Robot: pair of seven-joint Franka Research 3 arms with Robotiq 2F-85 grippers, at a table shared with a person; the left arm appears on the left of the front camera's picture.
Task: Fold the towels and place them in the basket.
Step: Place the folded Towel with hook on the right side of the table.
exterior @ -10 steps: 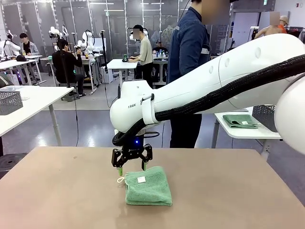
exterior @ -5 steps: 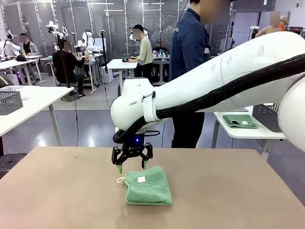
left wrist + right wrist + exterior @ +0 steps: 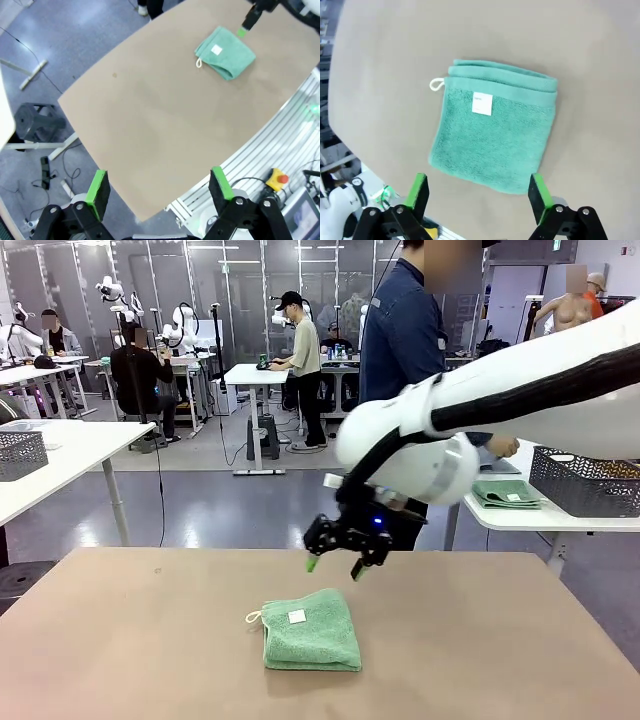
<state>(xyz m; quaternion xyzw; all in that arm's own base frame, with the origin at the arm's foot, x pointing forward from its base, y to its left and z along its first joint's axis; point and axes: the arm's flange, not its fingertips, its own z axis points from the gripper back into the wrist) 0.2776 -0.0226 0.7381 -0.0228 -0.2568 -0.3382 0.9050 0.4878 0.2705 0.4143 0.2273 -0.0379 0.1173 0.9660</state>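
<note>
Black right gripper [image 3: 334, 568], tilted, above towel [image 3: 311, 632]

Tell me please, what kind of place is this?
Probably a robotics lab: the right gripper hangs open above a folded green towel, an emergency-stop button sits beside the table, white work tables stand behind.

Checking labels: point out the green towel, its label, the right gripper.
green towel [image 3: 315, 640], front view, cloth's middle.
label [image 3: 482, 104], right wrist view, tag's centre.
right gripper [image 3: 335, 567], front view, between fingertips.
</note>
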